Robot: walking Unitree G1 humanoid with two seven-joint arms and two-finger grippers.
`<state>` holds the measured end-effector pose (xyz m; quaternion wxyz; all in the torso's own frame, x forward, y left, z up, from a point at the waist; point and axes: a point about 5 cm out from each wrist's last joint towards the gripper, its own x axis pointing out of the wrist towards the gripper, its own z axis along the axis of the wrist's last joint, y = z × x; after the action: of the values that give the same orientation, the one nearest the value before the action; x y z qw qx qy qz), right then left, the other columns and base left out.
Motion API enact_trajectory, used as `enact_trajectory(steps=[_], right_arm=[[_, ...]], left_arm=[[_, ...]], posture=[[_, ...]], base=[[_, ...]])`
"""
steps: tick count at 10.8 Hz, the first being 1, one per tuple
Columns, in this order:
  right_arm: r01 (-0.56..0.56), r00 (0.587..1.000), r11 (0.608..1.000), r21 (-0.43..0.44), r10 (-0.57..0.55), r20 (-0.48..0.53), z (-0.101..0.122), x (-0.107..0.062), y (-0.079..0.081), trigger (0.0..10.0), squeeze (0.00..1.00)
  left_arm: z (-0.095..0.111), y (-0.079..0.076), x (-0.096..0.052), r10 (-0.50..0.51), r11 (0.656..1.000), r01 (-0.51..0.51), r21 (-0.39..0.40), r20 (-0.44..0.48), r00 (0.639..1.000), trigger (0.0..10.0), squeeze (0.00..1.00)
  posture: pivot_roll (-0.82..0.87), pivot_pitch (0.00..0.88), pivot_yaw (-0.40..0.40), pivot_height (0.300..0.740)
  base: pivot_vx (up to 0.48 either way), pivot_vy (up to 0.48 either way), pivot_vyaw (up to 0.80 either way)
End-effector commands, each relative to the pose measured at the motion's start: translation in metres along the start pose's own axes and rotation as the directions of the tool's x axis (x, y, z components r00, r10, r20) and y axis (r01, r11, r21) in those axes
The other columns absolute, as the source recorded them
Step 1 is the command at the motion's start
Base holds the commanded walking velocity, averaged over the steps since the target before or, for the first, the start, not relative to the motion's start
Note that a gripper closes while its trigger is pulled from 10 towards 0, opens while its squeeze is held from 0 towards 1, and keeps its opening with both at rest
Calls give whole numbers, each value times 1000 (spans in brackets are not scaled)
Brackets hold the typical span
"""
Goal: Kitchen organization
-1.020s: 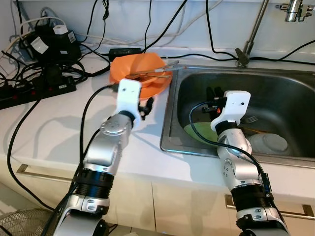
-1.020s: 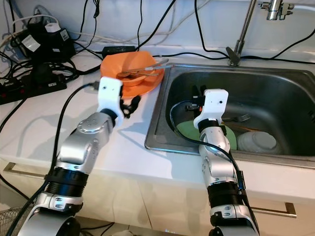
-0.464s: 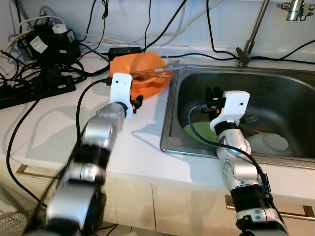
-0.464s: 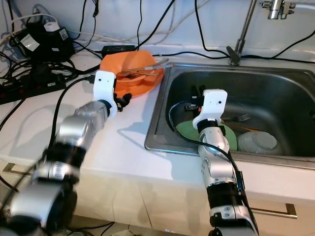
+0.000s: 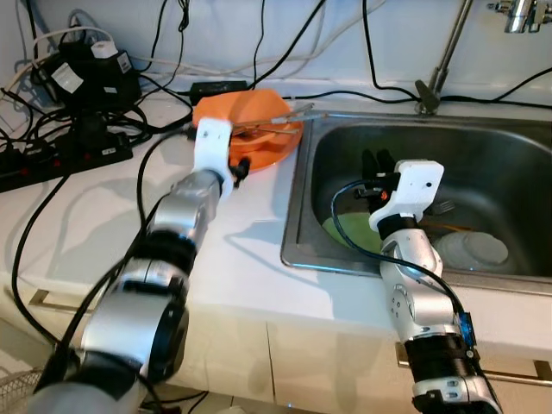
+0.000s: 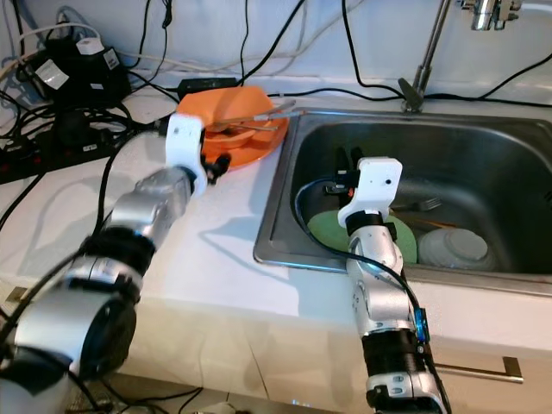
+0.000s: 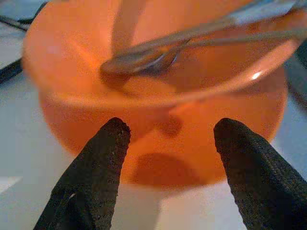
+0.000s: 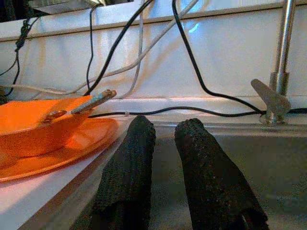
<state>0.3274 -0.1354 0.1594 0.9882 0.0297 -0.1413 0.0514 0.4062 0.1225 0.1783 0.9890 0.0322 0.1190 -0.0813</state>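
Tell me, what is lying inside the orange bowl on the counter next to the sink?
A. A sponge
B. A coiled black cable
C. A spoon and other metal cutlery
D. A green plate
C. A metal spoon rests in the orange bowl with other cutlery handles sticking out over its rim, and the left gripper sits right in front of the bowl with its fingers spread.

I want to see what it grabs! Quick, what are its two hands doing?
Left hand: open, empty, fingers spread in front of the orange bowl.
Right hand: empty, fingers nearly together, above the sink.
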Motion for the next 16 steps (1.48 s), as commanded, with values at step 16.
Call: enact_trajectory(steps=[16], right_arm=[[7, 999, 1000, 6, -6, -51, 4, -19, 0, 10000, 0]], left_arm=[[-3, 17, 4, 29, 996, -38, -76, -117, 993, 10000, 0]], posture=[[-3, 95, 125, 740]], base=[[0, 0, 0]])
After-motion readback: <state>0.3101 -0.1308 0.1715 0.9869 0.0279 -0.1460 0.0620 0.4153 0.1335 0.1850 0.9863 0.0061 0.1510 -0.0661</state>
